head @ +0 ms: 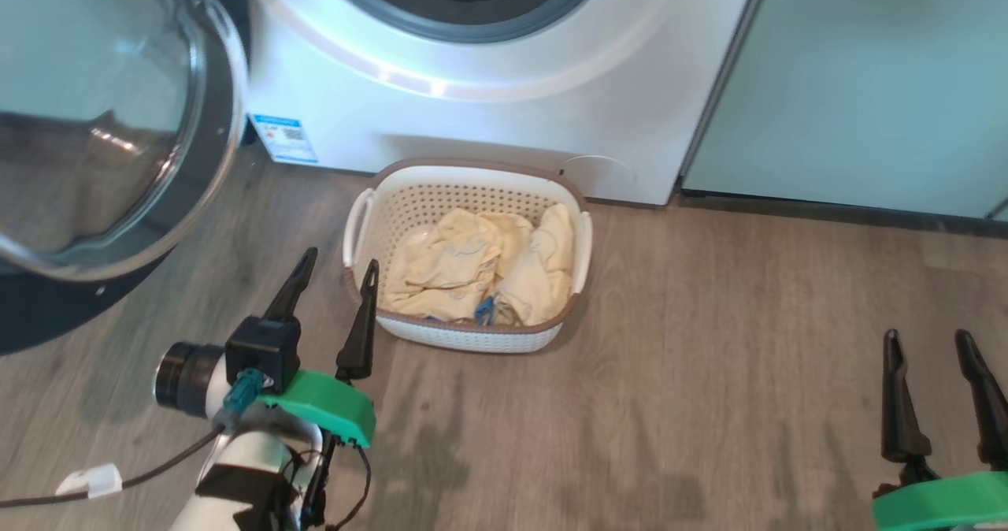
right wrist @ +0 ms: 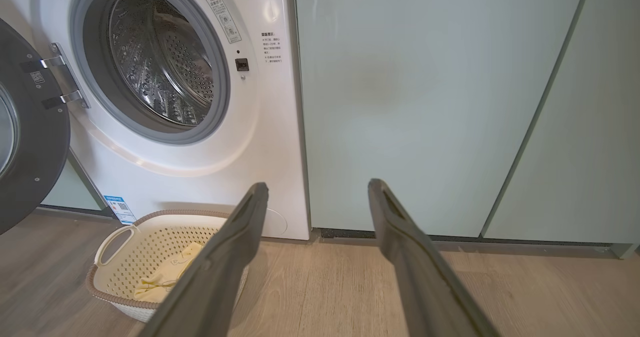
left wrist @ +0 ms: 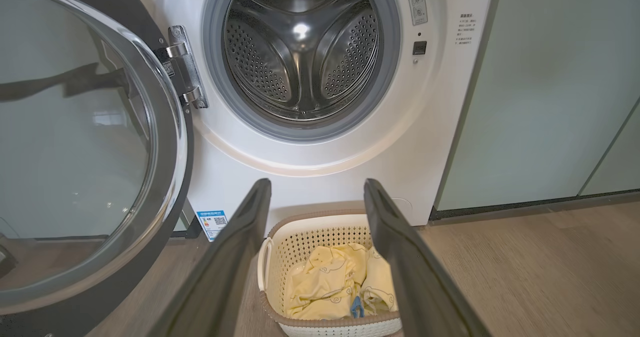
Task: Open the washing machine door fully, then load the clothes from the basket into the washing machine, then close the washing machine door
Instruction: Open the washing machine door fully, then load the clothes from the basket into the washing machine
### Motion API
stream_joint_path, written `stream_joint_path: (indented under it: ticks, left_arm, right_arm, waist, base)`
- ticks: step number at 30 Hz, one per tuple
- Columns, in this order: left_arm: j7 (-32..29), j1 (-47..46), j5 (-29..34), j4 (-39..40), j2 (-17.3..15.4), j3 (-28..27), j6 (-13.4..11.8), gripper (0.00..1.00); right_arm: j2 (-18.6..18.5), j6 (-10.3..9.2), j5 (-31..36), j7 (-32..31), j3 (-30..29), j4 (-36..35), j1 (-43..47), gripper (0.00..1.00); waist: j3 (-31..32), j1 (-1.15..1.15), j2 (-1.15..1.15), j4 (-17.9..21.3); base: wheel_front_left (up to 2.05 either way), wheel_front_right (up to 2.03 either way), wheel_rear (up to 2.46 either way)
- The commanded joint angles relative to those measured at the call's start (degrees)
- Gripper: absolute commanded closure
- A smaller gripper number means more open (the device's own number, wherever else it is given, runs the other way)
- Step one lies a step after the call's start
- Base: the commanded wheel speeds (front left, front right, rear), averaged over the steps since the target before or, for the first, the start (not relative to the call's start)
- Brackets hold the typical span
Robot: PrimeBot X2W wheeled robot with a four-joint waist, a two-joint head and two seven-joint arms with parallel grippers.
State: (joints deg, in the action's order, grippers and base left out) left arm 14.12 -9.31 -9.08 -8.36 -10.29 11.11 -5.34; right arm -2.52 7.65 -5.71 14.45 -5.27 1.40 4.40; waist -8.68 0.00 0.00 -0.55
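on the wood floor just before the washing machine, the basket is sitting with the clothes lying bunched inside, a blue tag half buried among them. the washing machine door is standing swung wide at the left, its edges cut off. the left gripper is hovering just beside the basket, fingers spread and holding nothing. the right gripper is hanging well apart, fingers likewise spread, its base cropped.
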Motion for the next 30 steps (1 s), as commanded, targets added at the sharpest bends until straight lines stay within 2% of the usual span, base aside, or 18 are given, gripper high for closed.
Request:
stream_joint_path:
  ticks: [1, 13, 30]
  left_arm:
    - [0.0, -1.2, 0.3, 1.4, -1.6, -2.4, -0.7, 0.0]
    - [0.1, 0.1, 0.0, 1.0, -2.1, -3.3, -2.5, 0.0]
    - [-0.3, -0.1, 0.3, 0.9, -3.1, -2.3, -3.2, 0.0]
  right_arm:
    - [-0.4, -0.16, 0.6, 0.5, 1.3, -2.0, -0.5, 0.0]
    - [-0.4, -0.16, 0.9, 0.5, 2.0, -3.0, 0.7, 0.0]
    - [-0.4, -0.16, -0.1, 0.5, 1.8, -2.7, 0.6, 0.0]
  waist:
    - [0.6, 0.0, 0.0, 1.7]
    - [1.6, 0.0, 0.0, 4.2]
    - [1.6, 0.0, 0.0, 5.2]
  base:
    - [0.0, 0.0, 0.0]
    - [0.0, 0.0, 0.0]
    - [0.0, 0.0, 0.0]
